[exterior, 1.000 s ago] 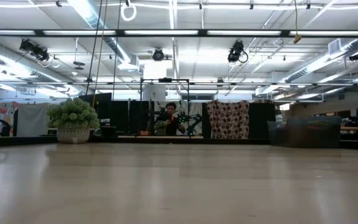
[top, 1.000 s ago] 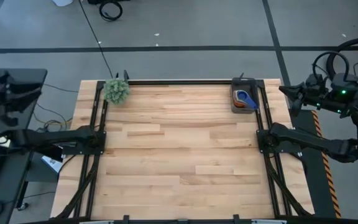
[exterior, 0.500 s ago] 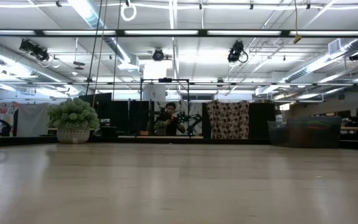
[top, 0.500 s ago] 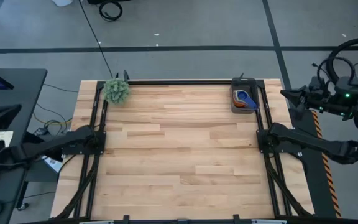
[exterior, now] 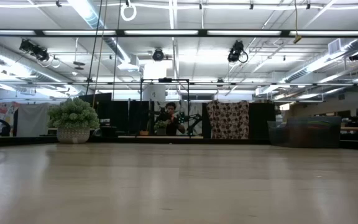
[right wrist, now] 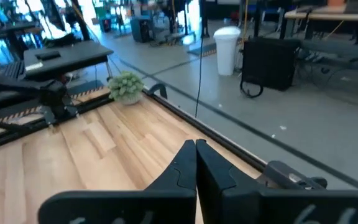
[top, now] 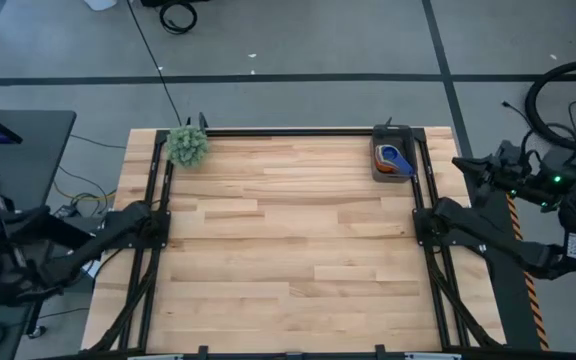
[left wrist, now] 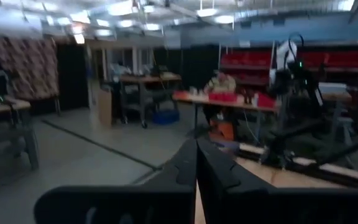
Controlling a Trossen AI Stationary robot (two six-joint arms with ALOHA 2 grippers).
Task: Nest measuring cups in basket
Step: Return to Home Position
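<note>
The dark grey basket (top: 392, 160) stands at the table's far right corner; in the low view it is the dim bin (exterior: 303, 132). Measuring cups lie nested in it, a blue cup (top: 396, 155) on top and an orange rim (top: 386, 167) below. Both arms are drawn back off the table. My left gripper (left wrist: 196, 144) is shut and empty beyond the left edge. My right gripper (right wrist: 195, 144) is shut and empty beyond the right edge (top: 460, 162), near the basket's level.
A fuzzy green plant ball (top: 187, 146) sits at the far left corner of the wooden table (top: 288, 250). Black arm frames run along both sides (top: 153, 230) (top: 430, 230). A desk with a screen (top: 8, 130) stands left of the table.
My left arm has swung back beside the table's left side, toward the near edge and downward. My right gripper has shifted a little toward the near edge. The basket and cups have stayed where they were.
</note>
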